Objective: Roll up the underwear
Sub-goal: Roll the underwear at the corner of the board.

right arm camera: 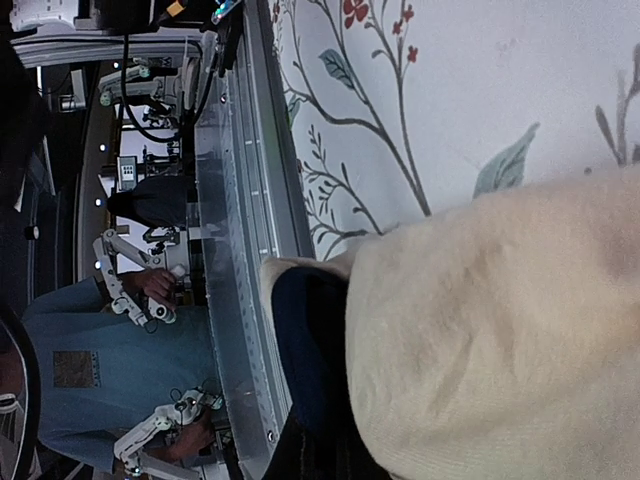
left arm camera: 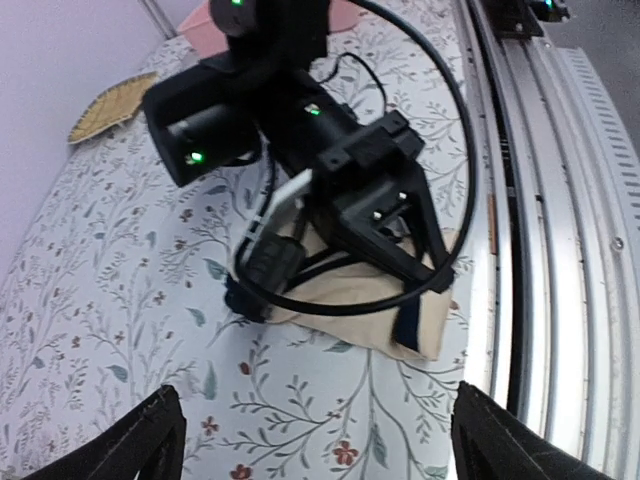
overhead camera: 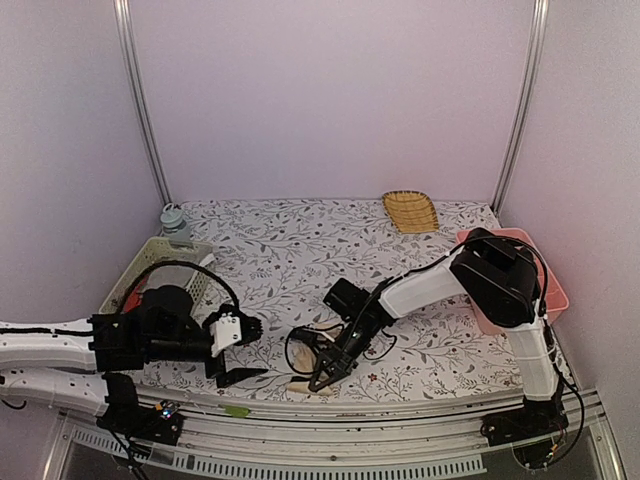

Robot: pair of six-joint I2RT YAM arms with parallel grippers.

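Beige briefs w/ black edging fill the right wrist view, right up against the lens, lying on the floral cloth. Seen from above, they sit bunched at the table's near edge, approx centre, btwn the two arms. R gripper is clenched, tip down on the briefs' near end; can't tell if any fabric is pinched. L gripper is released, fingers spread wide, just left of the briefs, not touching, pointed at them. Basket stands far left, pink tray at right, wicker dish at the back.
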